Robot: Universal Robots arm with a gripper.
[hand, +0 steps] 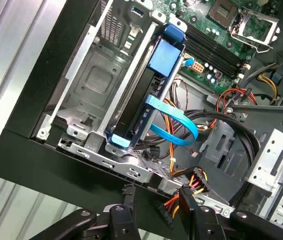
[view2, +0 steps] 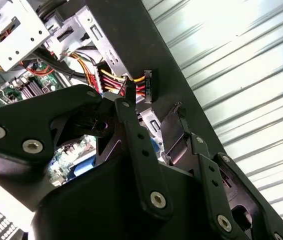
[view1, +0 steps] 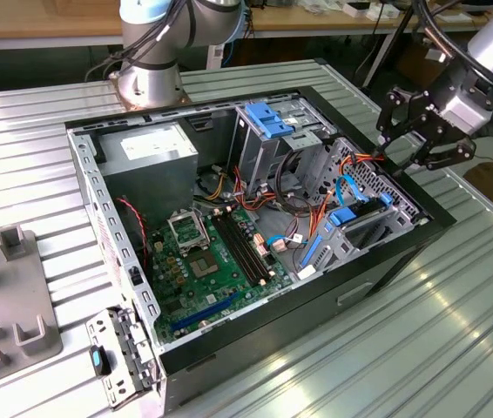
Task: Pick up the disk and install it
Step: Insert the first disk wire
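The disk [hand: 136, 105] is a dark slab with bright blue rails. It stands on edge inside the drive bay at the corner of the open computer case [view1: 403, 252]. In the exterior view the disk [view1: 361, 219] sits low at the case's right end. My gripper [view1: 408, 148] hovers just above and outside that end of the case, apart from the disk. Both wrist views show its black fingers [hand: 127, 200] spread with nothing between them, so the gripper [view2: 150, 107] is open. A black power plug [hand: 197, 179] on red and yellow wires hangs close to the fingertips.
A thin blue data cable [hand: 176, 120] loops beside the disk. A light-blue latch plate on a grey cage [view1: 268, 120] stands at the back. The motherboard [view1: 220, 252] and power supply [view1: 146, 152] fill the case. A grey fixture [view1: 11, 296] sits at the exterior view's left.
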